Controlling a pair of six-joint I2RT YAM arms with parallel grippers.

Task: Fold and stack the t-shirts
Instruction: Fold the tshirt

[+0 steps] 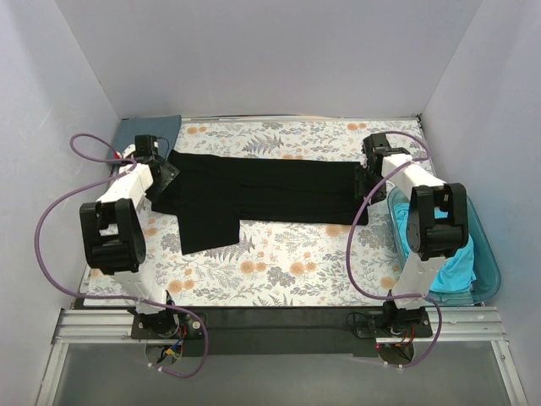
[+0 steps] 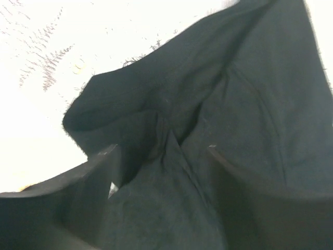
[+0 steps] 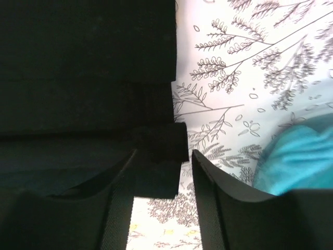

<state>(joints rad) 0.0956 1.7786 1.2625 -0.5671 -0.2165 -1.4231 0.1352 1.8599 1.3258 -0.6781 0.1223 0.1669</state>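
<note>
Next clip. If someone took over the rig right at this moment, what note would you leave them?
Grippers: left gripper open, fingers astride bunched cloth at the left end of the black t-shirt; right gripper open, the shirt's right edge between its fingers.
Things: black t-shirt lies as a long band across the table cloth, one flap toward the near side; slate t-shirt at the far left corner; turquoise t-shirt crumpled in the tub.
Done: nothing stacked.
Left: finish the black fold, fold the turquoise one, stack all three.
</note>
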